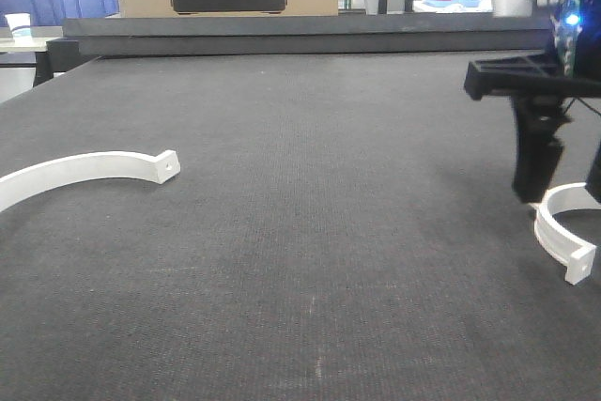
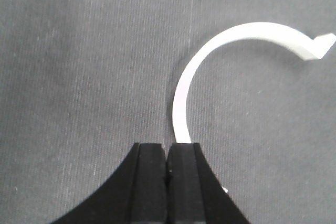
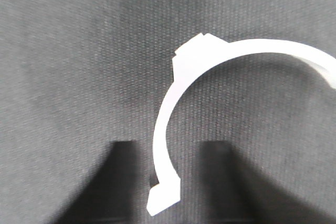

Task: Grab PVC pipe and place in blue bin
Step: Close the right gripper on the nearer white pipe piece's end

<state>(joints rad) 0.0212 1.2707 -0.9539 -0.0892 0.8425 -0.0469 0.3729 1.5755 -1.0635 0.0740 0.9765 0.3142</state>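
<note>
Straddling PVC pipe (image 3: 160, 135), right jaws open, left jaws closed

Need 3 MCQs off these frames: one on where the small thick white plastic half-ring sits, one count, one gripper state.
1. In the front view, the small thick white plastic half-ring lies:
A) at the left edge
B) mid-mat
C) at the right, under the right gripper

2. White curved pieces on the dark grey mat:
A) one
B) two
C) three

3. The left gripper is:
A) shut, fingers together
B) wide open
C) out of every view

Answers:
1. C: the front view shows it at the right, with the gripper's black fingers either side of it.
2. B: the half-ring plus the long flat white arc strip at the left.
3. A: the left wrist view shows the two black fingers pressed together.
</note>
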